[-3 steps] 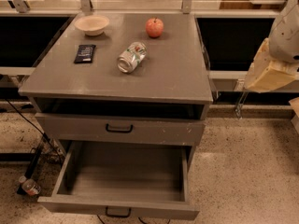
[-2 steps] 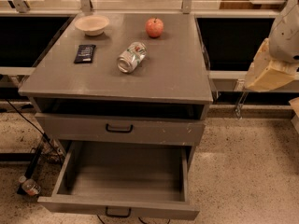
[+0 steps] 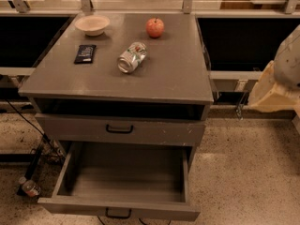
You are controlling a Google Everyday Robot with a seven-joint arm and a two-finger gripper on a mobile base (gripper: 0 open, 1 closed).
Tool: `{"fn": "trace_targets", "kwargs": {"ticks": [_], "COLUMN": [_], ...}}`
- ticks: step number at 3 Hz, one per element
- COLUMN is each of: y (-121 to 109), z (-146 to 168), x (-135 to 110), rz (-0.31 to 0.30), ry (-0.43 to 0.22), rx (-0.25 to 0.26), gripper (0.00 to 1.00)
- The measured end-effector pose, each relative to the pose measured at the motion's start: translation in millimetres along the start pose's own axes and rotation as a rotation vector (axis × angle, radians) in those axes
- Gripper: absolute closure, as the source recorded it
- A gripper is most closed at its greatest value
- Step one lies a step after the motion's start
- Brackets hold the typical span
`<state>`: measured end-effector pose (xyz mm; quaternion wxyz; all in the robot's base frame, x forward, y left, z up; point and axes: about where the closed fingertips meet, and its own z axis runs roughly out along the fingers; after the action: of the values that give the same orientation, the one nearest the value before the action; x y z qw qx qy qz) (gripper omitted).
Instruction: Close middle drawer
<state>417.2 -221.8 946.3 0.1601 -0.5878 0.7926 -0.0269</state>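
The middle drawer is the grey drawer pulled far out at the bottom of the cabinet. Its box is empty, and its low front panel carries a small black bar handle at the frame's lower edge. Above it a taller, white-flecked drawer front with a bigger black handle is shut. My arm's white and cream body is at the right edge, beside the cabinet and apart from it. The gripper is the cream part at the right edge, well to the right of the open drawer.
On the cabinet top lie a bowl, an apple, a dark packet and a can on its side. Cables and a small bottle lie on the floor at the left. Speckled floor lies to the right.
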Motion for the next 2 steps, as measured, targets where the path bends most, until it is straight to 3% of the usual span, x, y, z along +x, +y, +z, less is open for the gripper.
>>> {"fn": "trace_targets", "kwargs": {"ticks": [1,2], "y": [46.9,86.9], "z": [38.9,87.5], "x": [30.0,57.6], "rz": [0.031,0.049], "ry": [0.004,0.043], "rx": [-0.026,-0.095], "gripper": [1.0,1.0]}}
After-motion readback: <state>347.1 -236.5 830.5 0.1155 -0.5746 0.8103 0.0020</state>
